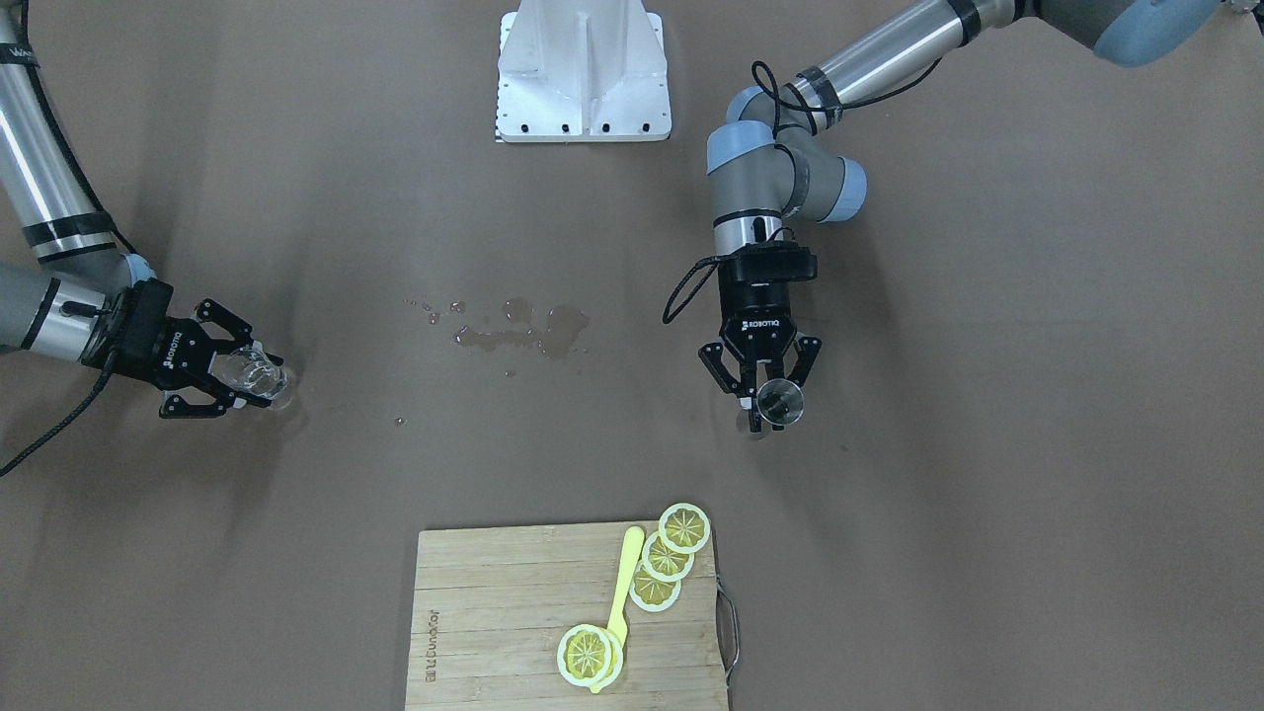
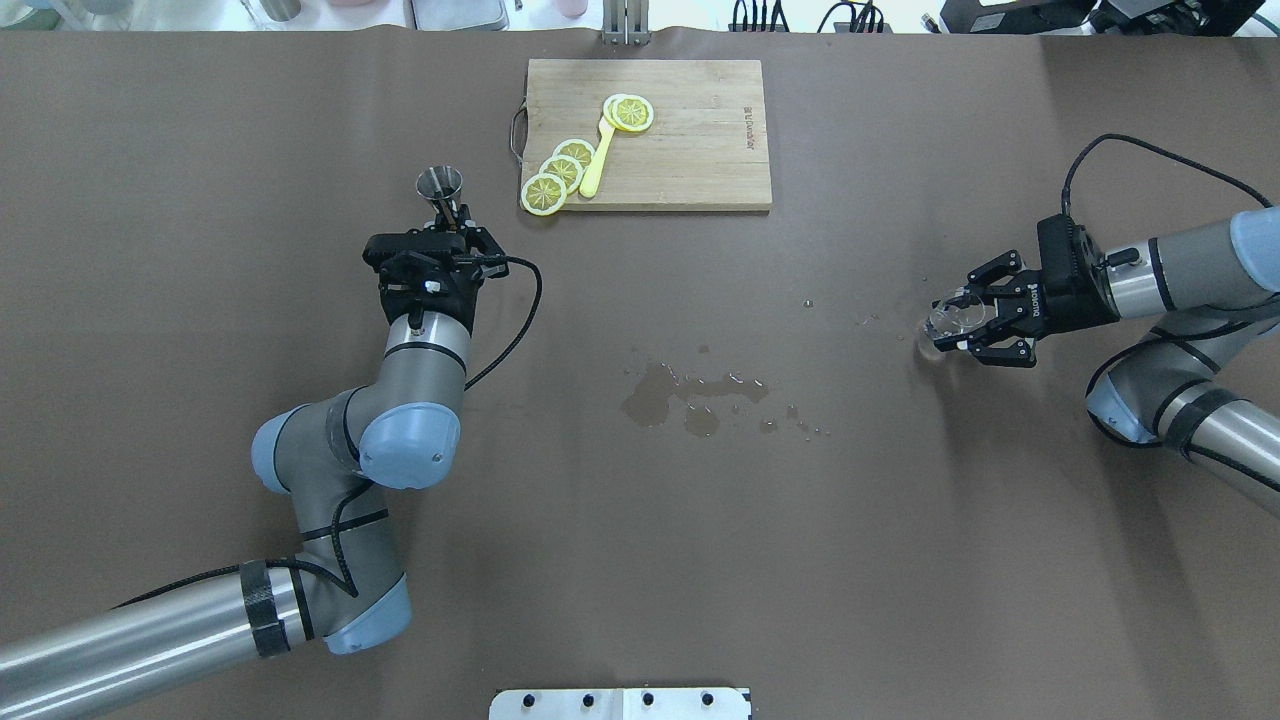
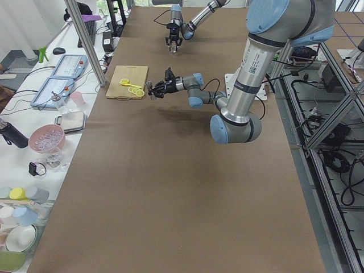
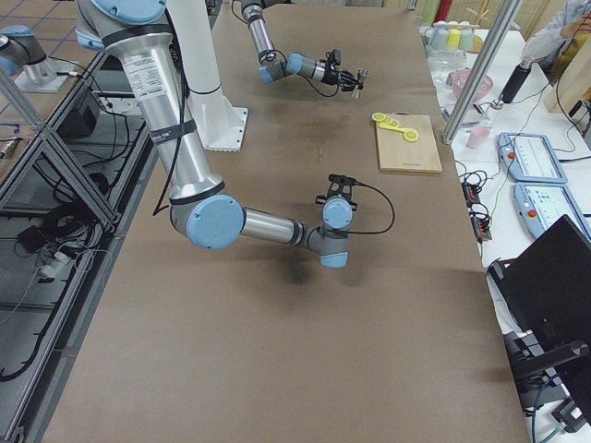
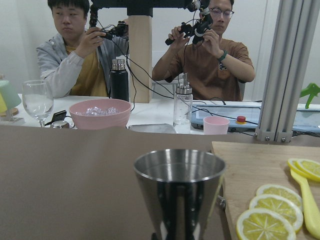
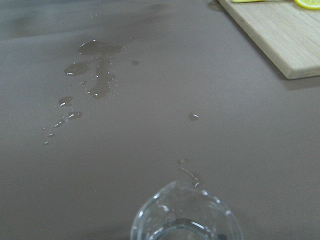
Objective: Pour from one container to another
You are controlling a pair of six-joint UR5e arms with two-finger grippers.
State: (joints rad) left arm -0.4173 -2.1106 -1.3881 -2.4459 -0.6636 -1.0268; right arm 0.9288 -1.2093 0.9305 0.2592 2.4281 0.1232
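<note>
My left gripper (image 1: 762, 403) is shut on the waist of the shiny steel jigger (image 2: 440, 184), which it holds upright near the cutting board's handle corner. The jigger's cone (image 5: 179, 186) fills the lower middle of the left wrist view. Far across the table, my right gripper (image 2: 962, 322) is shut on the small clear glass beaker (image 1: 254, 374), low over the brown table. The beaker's rim (image 6: 185, 215) shows at the bottom of the right wrist view. I cannot tell whether it touches the table.
A wooden cutting board (image 2: 690, 150) with lemon slices (image 2: 560, 175) and a yellow utensil (image 2: 597, 160) lies at the far edge. A patch of spilled liquid (image 2: 690, 392) wets the table between the arms. The white base plate (image 1: 583, 74) sits at the robot's side.
</note>
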